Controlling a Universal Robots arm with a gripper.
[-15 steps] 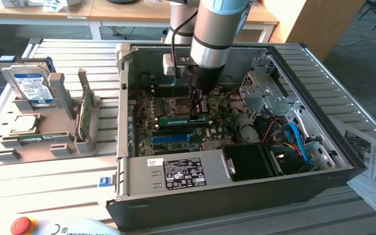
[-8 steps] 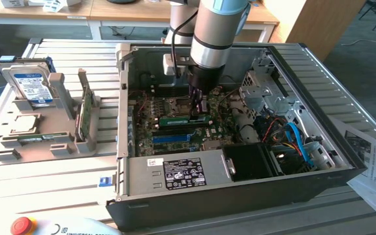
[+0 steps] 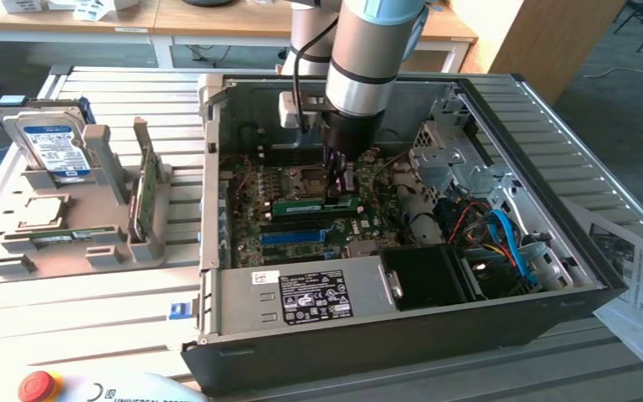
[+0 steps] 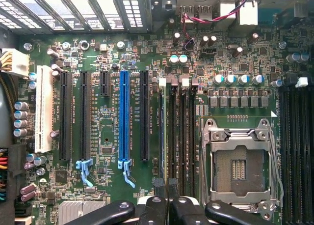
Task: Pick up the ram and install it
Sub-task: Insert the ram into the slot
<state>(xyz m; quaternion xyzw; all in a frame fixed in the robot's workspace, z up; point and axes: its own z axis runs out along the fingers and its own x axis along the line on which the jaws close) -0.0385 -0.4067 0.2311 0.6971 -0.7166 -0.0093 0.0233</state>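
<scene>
The jaws are clenching the ram [image 3: 314,203]. They are holding it on edge over the motherboard [image 3: 288,180] inside the case [image 3: 411,331]

The arm [image 3: 363,59] points straight down, wrist vertical, its fingers [image 4: 160,186] closed together.

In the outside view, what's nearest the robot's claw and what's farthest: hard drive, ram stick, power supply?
1. ram, right at the gripper.
2. power supply, at the case's front.
3. hard drive, standing at the exterior view's left.
</scene>
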